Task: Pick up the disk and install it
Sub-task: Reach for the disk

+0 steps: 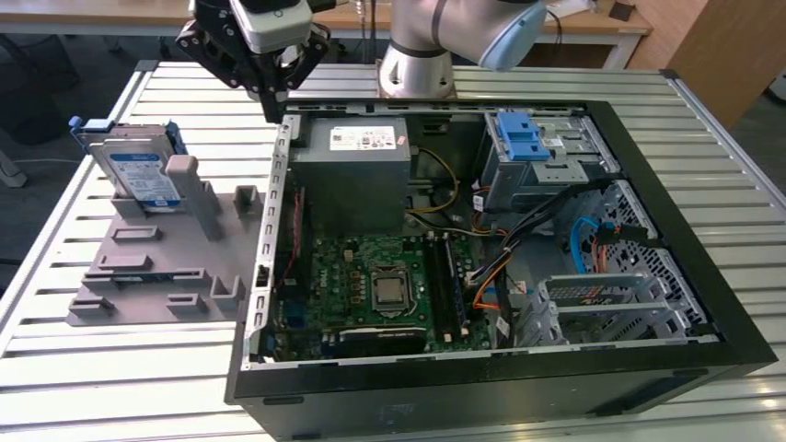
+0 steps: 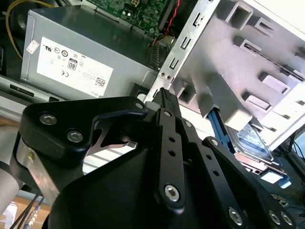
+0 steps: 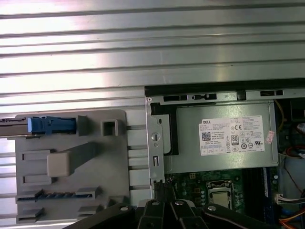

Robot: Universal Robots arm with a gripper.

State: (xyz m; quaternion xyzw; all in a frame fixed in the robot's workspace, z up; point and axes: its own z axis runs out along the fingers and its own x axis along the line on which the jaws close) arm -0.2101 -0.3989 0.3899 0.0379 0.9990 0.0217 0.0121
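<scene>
Robotics lab or test workshop, not a home. A robot arm (image 1: pixel 430 37) stands at the edge of a slatted aluminium table (image 1: pixel 110 368). Its gripper (image 1: pixel 268 97) hangs just above a corner of an open desktop computer case (image 1: pixel 687 368) lying on its side. The motherboard (image 1: pixel 368 267), grey power supply box (image 1: pixel 356 175) and loose cables (image 1: pixel 575 241) are exposed, the box nearest the gripper. On the gripper's other side, near it, a grey moulded parts fixture (image 1: pixel 147 267) holds the disk (image 1: pixel 138 175) upright. Behind the arm is wooden office furniture (image 1: pixel 687 37).
</scene>
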